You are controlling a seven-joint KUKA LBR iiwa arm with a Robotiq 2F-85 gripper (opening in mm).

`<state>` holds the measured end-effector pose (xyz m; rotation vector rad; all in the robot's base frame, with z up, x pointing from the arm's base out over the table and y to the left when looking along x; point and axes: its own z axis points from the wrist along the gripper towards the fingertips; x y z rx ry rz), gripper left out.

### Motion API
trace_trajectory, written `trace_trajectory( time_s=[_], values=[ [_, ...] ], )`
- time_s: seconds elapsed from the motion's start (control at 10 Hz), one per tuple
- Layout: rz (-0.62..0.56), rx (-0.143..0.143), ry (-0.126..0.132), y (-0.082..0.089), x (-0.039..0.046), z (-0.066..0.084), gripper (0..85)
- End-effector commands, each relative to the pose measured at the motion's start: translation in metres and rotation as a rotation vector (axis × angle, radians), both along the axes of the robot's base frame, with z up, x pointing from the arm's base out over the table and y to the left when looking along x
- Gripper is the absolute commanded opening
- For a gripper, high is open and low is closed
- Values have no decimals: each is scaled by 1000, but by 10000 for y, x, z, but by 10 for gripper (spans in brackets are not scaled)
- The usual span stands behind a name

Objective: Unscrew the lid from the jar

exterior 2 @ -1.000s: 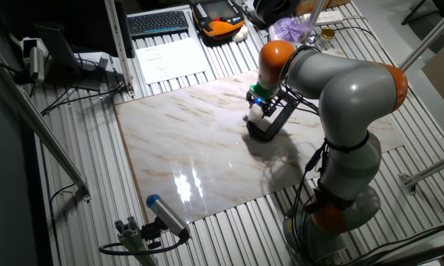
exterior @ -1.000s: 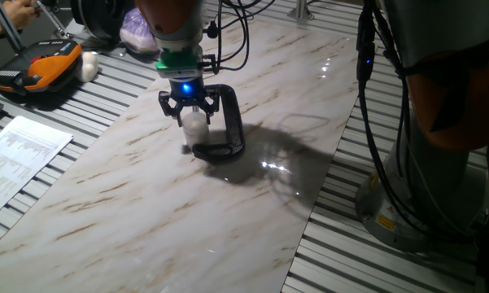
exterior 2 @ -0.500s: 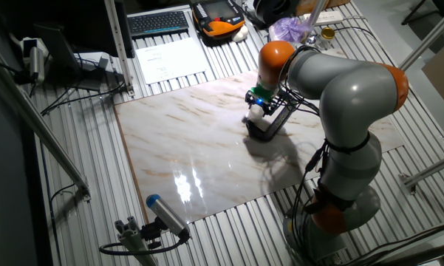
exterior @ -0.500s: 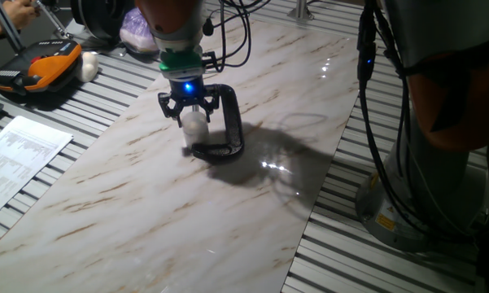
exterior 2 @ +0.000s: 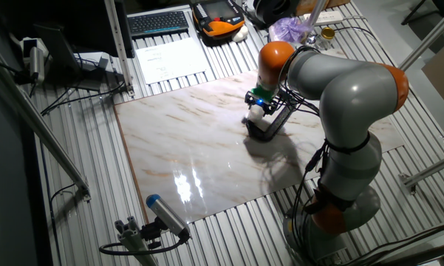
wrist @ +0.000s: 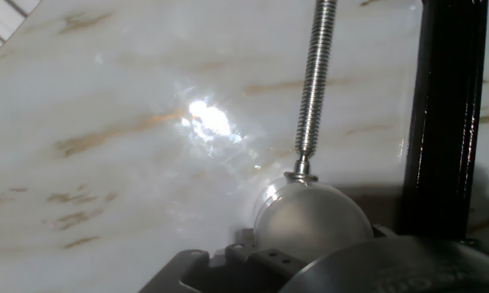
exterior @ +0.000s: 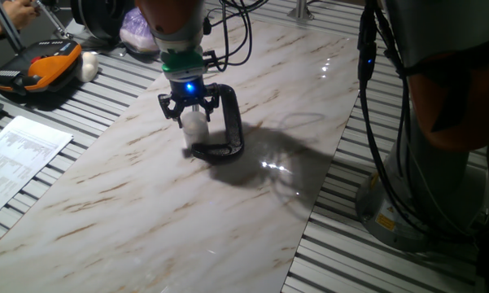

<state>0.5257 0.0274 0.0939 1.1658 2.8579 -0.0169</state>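
The gripper [exterior: 190, 111] points straight down with its two black fingers clenched around the whitish lid [exterior: 195, 117] of the jar [exterior: 196, 129], which stands upright, long axis vertical, lid upward, inside the black C-clamp [exterior: 225, 130]. In the hand view the clamp's threaded metal screw [wrist: 312, 81] presses its tip against the jar's round side. The clamp lies on a glossy marble-patterned board [exterior: 228, 203] atop a slatted metal table [exterior 2: 81, 185], with a printed sheet [exterior: 16, 159], a keyboard [exterior 2: 159, 22] and an orange-and-black handheld pendant [exterior: 37, 69] beyond the board.

The jar [exterior: 195, 126] stands on the table [exterior: 171, 212] inside the clamp [exterior: 225, 122].
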Motion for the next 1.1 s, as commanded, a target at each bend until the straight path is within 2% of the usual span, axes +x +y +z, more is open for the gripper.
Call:
trace_trajectory(
  time_s=[0.0,0.4,0.8,1.0],
  values=[
    [24,-1,-1,1,0,0,510],
    [129,-15,-6,2,2,3,510],
    [252,-9,-16,3,1,-3,510],
    [301,-15,-22,3,1,-2,510]
  ],
)
